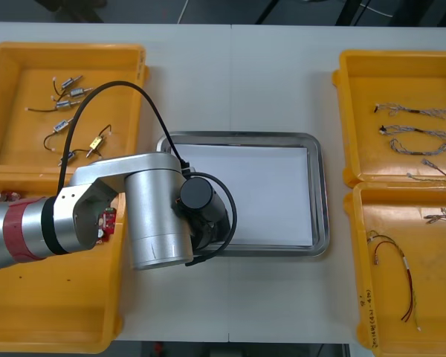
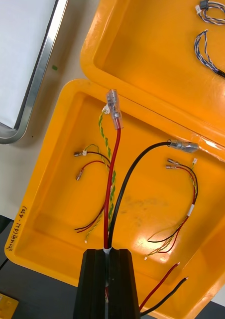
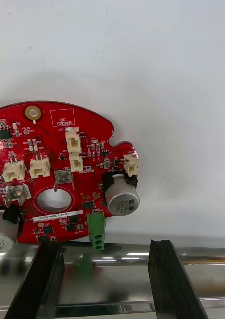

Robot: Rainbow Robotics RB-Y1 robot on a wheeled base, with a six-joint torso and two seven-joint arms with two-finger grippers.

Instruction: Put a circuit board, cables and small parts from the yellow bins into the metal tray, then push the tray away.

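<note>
Red circuit board (image 3: 57,169) is down flat on the white inside of the metal tray (image 1: 320,193), at its near-left corner, component side up, with its near edge just short of the shiny rim. Left gripper (image 3: 105,243) hangs over that rim with its fingers (image 3: 162,269) spread wide and nothing between them. The board lies just beyond the tips, and I can't tell whether one tip touches its edge. In the front view the left arm (image 1: 97,216) reaches from over the near left bin (image 1: 59,312) across to that tray corner and covers it. More red boards (image 1: 108,222) show in that bin right beside the arm. Right gripper (image 2: 110,254) is pinched together on a red cable (image 2: 112,189) and a black cable (image 2: 137,169) — both rise from between the fingers, and each ends in a clear-sleeved terminal. Their other ends stick out beside the fingers. It sits over the near right bin (image 2: 43,199) (orange in the wrist view), where red and yellow cables (image 2: 184,199) lie loose on the floor. The tray's corner (image 2: 43,75) is just beside that bin. Far right bin (image 2: 142,55) holds the twisted blue and white cables (image 2: 207,45). Far left bin (image 1: 15,89) holds the small metal parts (image 1: 67,111), scattered.
</note>
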